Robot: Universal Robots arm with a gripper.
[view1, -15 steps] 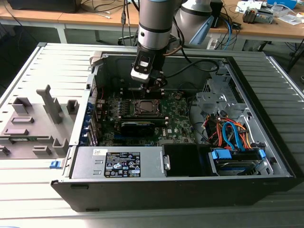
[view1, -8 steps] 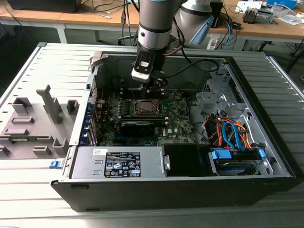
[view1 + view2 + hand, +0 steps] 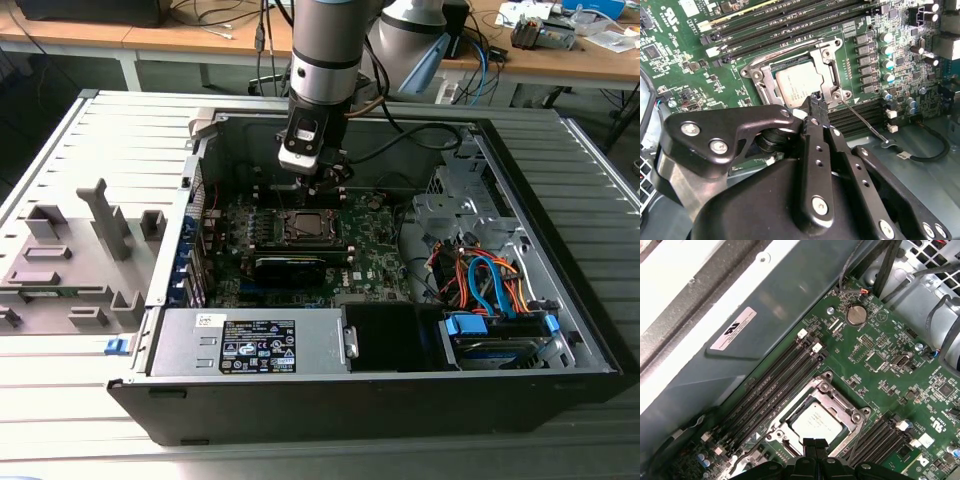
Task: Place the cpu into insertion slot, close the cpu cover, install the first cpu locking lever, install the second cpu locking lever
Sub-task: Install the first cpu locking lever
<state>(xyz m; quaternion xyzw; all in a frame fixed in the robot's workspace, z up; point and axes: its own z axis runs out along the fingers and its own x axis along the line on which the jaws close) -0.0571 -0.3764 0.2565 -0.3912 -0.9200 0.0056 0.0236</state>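
Note:
The cpu (image 3: 799, 82) lies flat in the insertion slot (image 3: 305, 226) on the green motherboard, its dull silver top showing. The silvery cpu cover (image 3: 830, 60) is down around it, framing the chip (image 3: 817, 421) in both wrist views. My gripper (image 3: 816, 97) is shut with nothing between its fingers. Its tips (image 3: 815, 442) hover at the socket's edge, close to the cover's corner. A thin locking lever (image 3: 865, 121) runs from that corner out over the memory slots, with its hooked end free. In the exterior view the gripper (image 3: 328, 180) hangs just behind the socket.
Long black memory slots (image 3: 775, 385) flank the socket, and the grey case wall (image 3: 765, 305) rises beyond them. A memory module stands in its slot in front of the socket. The power supply (image 3: 250, 345) and cabled drive bay (image 3: 490, 290) line the case's near side.

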